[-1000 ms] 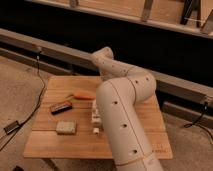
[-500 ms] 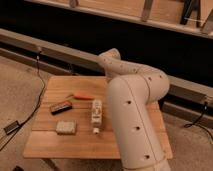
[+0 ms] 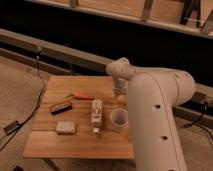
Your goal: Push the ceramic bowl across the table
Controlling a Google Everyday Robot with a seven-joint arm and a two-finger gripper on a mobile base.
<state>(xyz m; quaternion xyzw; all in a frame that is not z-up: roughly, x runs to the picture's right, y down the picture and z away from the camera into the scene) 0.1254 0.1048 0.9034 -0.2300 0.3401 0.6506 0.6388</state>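
Over the table (image 3: 75, 142), just behind the cup (image 3: 119, 119), hangs the tool (image 3: 117, 96), state unclear

— The table?
— A small, square table (image 3: 75, 145) of light-brown planks, grain visible, standing level. Its near and left edges are in plain view. The right side is covered by the robot's white arm (image 3: 150, 115).
— And the bowl?
— The bowl cannot be made out; it is perhaps hidden behind that arm.
— The gripper?
— The gripper (image 3: 117, 94) hangs pointing down over the table's far right part, close above the planks.
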